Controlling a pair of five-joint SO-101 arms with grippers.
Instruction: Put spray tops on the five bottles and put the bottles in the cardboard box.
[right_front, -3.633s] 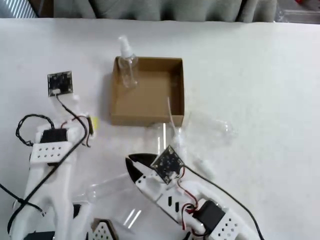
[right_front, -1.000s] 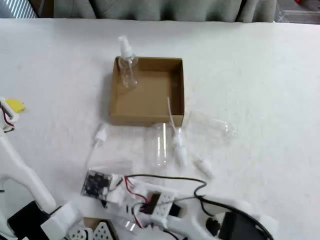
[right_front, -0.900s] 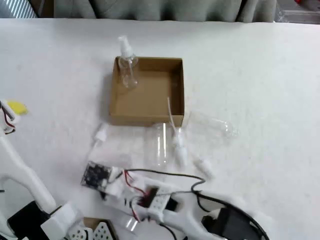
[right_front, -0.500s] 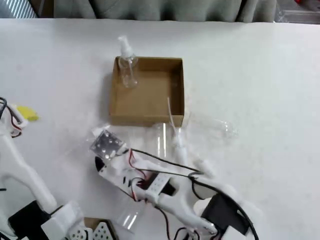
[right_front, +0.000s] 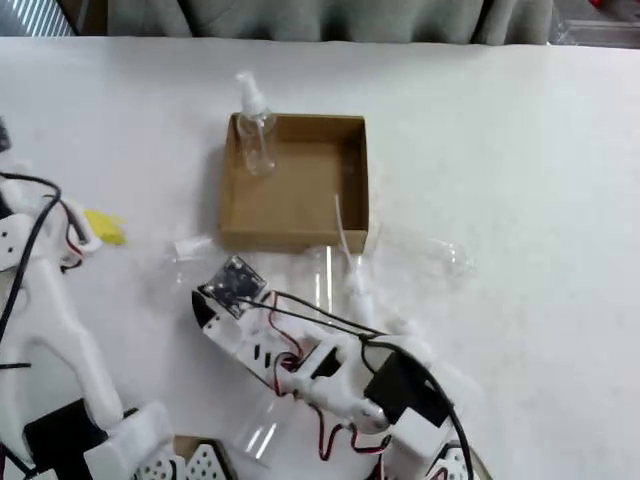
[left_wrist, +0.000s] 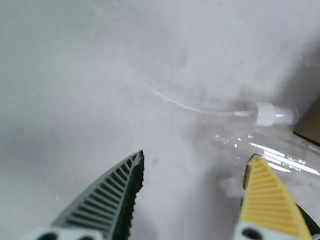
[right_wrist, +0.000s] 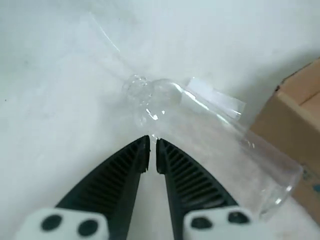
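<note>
At the 6 o'clock edge of the bench (right_front: 520, 150), nearest the arms' bases, one clear bottle (right_front: 255, 432) lies on its side. Just beyond it the right hand (right_wrist: 152, 142) hangs low over the surface. Its black jaws are narrowed to a slit and hold nothing. Their tips sit just short of the open neck of an uncapped bottle (right_wrist: 200, 120), which lies flat with its base end near a corner of the cardboard box (right_front: 295, 195).

The left hand (left_wrist: 197, 159) is out at the box's 9 o'clock, spread wide and empty. It faces a spray top (right_front: 190, 247) lying at the box's 8 o'clock, with its thin dip tube trailing over the bench. Two more bare bottles (right_front: 320, 285) lie at the box's 6 and 4 o'clock, with loose tops (right_front: 357, 290) between them. Farthest off, a capped bottle (right_front: 255, 130) stands inside the box at its 11 o'clock corner.

One of the five looks finished, so the step in hand is probably fitting a second bottle. For that, the right hand would need to open enough to span the uncapped bottle and steady it. The left would need to close on the spray head, thread the tube into the neck and seat the top. The bottle is round and smooth and may roll if nudged.
</note>
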